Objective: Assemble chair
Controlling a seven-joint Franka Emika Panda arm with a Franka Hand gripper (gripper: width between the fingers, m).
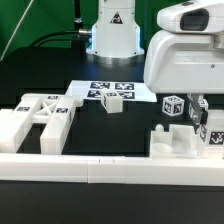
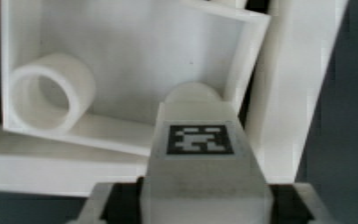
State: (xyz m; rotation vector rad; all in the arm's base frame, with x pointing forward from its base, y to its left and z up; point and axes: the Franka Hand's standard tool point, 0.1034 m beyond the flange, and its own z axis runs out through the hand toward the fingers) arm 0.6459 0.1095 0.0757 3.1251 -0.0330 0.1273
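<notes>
- The gripper (image 1: 200,110) hangs at the exterior view's right, directly under the large white robot housing (image 1: 190,45) and low over a cluster of chair parts.
- In the wrist view the jaws are clamped on a narrow white piece (image 2: 197,120), which carries one square tag on its upper face. A grey finger (image 2: 114,205) shows beside it at each flank.
- The held piece can be made out at the exterior view's right edge.
- Beyond the held piece, the wrist view shows a white framed panel (image 2: 149,55) with a raised ring (image 2: 51,92) on it. Whether the piece touches the panel cannot be told.
- At the exterior view's right, a tagged cube (image 1: 172,105) stands just behind a low blocky part (image 1: 172,142). Another tagged part (image 1: 214,135) sits at the frame edge, in the gripper.
- A flat slotted panel (image 1: 40,115) lies on the dark table (image 1: 130,135) at the exterior view's left, well apart from the right-hand cluster.
- That panel lies just behind the long white border rail (image 1: 100,168).
- A small cube (image 1: 112,100) with tags stands alone in the middle, at the near edge of the marker board (image 1: 125,88).
- The chair parts are in separate groups, not joined into one structure.
</notes>
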